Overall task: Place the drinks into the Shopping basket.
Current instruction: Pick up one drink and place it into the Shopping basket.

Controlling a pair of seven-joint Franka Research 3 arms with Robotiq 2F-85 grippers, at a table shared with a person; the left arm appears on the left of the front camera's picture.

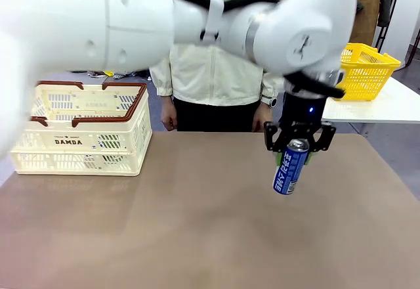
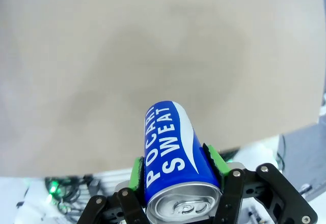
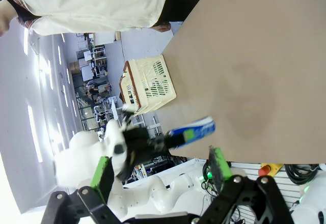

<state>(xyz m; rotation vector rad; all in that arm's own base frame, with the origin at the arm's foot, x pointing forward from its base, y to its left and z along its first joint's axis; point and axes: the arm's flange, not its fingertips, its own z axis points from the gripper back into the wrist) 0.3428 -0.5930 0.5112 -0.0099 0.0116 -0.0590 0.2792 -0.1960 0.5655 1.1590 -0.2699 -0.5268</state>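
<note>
The left end effector (image 1: 293,152) grips the blue can (image 1: 289,168) clear of the worktop (image 1: 197,223) — well apart from the Shopping basket (image 1: 82,131) — so carrying it across comes next, while the right end effector (image 3: 160,170) gapes empty.

Blue can (image 1: 289,168) with white lettering; cream, brown-rimmed basket (image 1: 82,131).

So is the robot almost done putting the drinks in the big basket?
Not yet. No can is visible inside the cream basket, though its bottom is hidden. The left gripper holds the blue can in the air over the table, far to the side of the basket. Still left: carrying it over and dropping it in.
</note>
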